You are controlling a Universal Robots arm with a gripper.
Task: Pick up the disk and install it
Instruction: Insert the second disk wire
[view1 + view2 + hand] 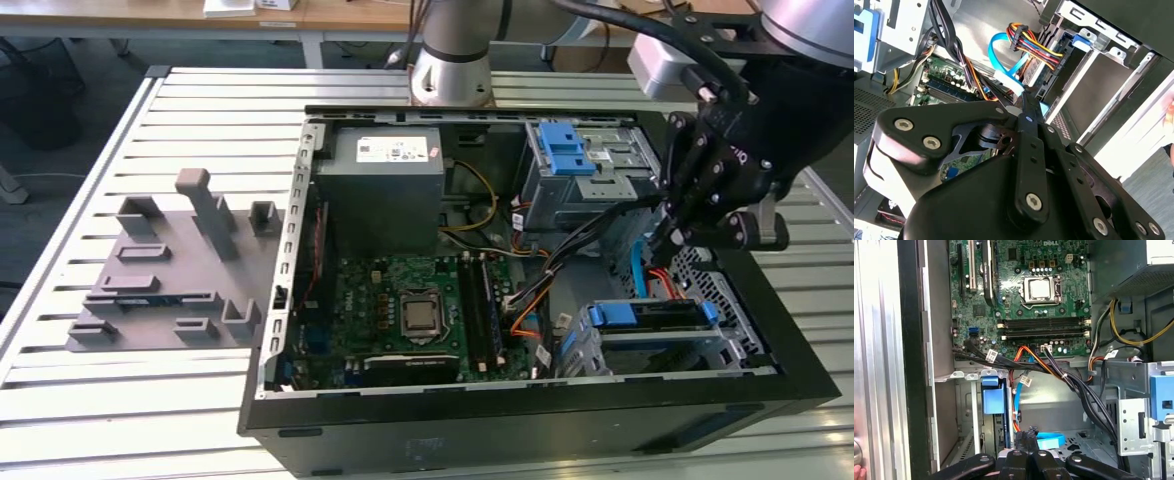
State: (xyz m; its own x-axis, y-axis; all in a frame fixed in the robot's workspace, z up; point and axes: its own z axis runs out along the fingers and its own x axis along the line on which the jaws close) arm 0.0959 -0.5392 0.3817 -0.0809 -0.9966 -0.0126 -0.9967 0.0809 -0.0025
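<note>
— Where do we see the disk [649, 316]?
— We see it in the metal cage [721, 345] in a corner of the open computer case [534, 435], on the exterior view's right. Its blue frame sticks up at the top of the cage. In the first wrist view the blue frame [993, 401] sits in the slot, standing on its edge.
— And the end effector [678, 238]?
— It hangs just above the cage, inside the case. It looks clenched, with its tips together, and we see nothing between them. It is near the disk but not touching it.
— What is close by?
— A light blue cable [1050, 442] lies right beside the tips. Black wires [1074, 382] run past it. Farther off we see the green board [400, 310] and the big grey box [387, 190].
— What is outside the case?
— The case sits on the counter [134, 400]. A grey plastic holder [174, 290] lies on the counter too, on the exterior view's left.
</note>
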